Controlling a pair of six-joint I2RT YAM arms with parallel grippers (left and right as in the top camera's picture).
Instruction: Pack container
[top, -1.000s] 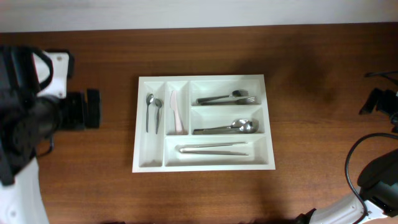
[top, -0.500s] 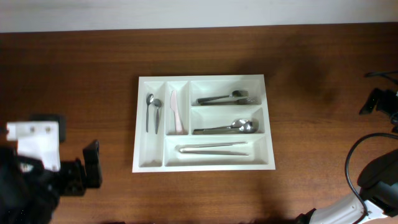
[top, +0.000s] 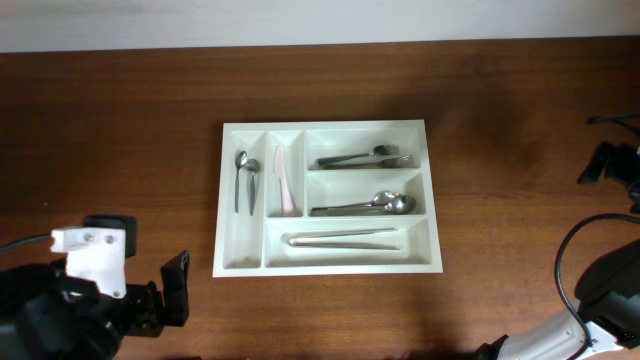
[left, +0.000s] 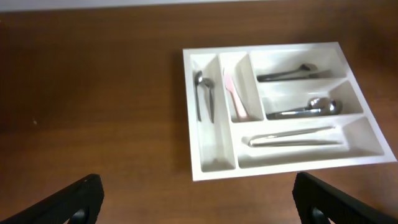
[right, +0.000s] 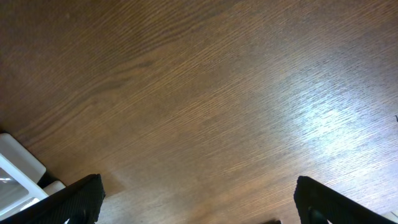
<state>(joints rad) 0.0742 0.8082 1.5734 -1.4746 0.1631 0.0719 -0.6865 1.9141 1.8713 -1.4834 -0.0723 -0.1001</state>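
Container (top: 330, 127) long axis left-right, narrow slots (top: 243, 235) at left end. Left tool (left: 198, 198), right tool (right: 198, 199) spread wide, empty.

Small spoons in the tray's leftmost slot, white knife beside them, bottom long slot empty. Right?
No: the bottom long slot of the tray is not empty; it holds long silver utensils, as overhead shows. The spoons and knife are as you said.

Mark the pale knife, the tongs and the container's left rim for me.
pale knife (top: 283, 180), overhead view, about mid-length.
tongs (top: 340, 238), overhead view, midway along the arms.
container (top: 222, 200), overhead view, left rim.
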